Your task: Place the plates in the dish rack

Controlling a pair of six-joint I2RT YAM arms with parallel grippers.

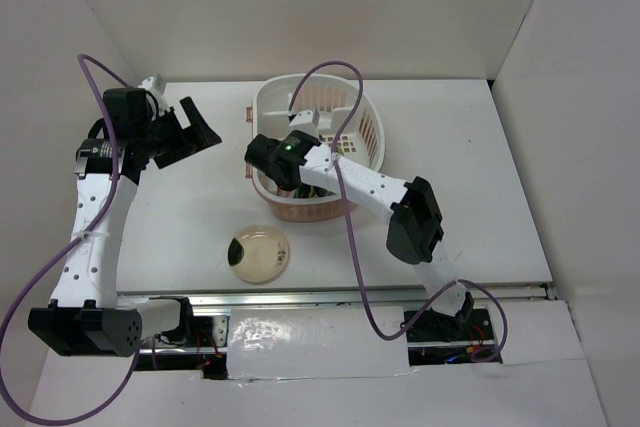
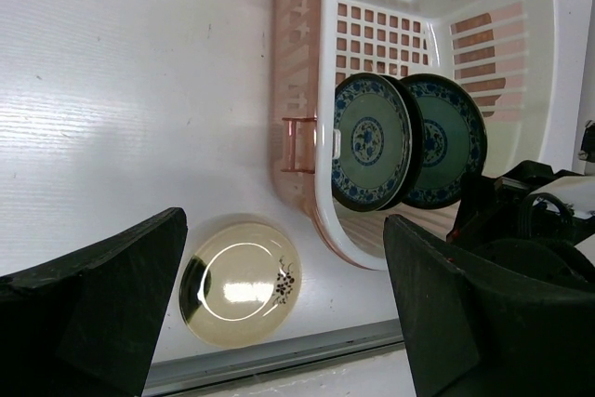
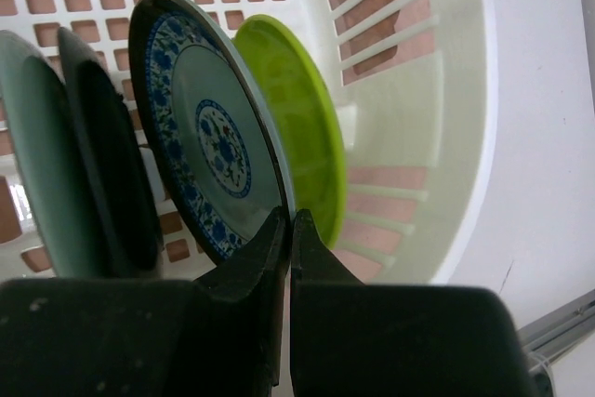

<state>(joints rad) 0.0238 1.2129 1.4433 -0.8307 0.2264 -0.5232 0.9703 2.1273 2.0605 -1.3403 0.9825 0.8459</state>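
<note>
The pale-pink and white dish rack (image 1: 372,119) stands at the back middle of the table. In the right wrist view, four plates stand on edge in it: a lime-green one (image 3: 299,132), a teal-blue patterned one (image 3: 209,137), a glossy black one (image 3: 110,169) and a second teal one (image 3: 33,169) seen from behind. My right gripper (image 3: 290,222) is shut on the upper rim of the teal plate next to the green one. The tan plate (image 1: 260,253) with a dark patch lies flat on the table in front of the rack. My left gripper (image 2: 284,230) is open and empty, above the table to the rack's left.
The right arm (image 1: 400,202) reaches over the rack's near rim. A metal rail (image 1: 330,297) runs along the table's near edge, close to the tan plate. White walls stand behind and at both sides. The left wrist view shows both teal plates (image 2: 370,141) inside the rack (image 2: 327,90).
</note>
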